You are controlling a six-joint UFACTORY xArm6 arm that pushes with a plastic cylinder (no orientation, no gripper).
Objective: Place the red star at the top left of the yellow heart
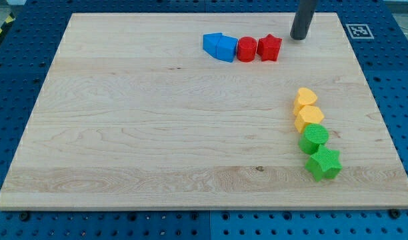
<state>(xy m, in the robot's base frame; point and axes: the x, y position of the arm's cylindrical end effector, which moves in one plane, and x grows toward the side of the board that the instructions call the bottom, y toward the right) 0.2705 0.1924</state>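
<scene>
The red star (269, 48) lies near the view's top, at the right end of a row with a red round block (247, 49) and two blue blocks (220, 47). The yellow heart (305, 97) sits at the view's right, at the top of a column above a yellow hexagonal block (309, 118). My tip (299, 37) rests on the board just right of and slightly above the red star, apart from it. The star is well above and to the left of the heart.
A green round block (314, 139) and a green star (323, 163) continue the column below the yellow blocks. The wooden board (157, 120) lies on a blue perforated table. A marker tag (358, 31) is at the board's top right corner.
</scene>
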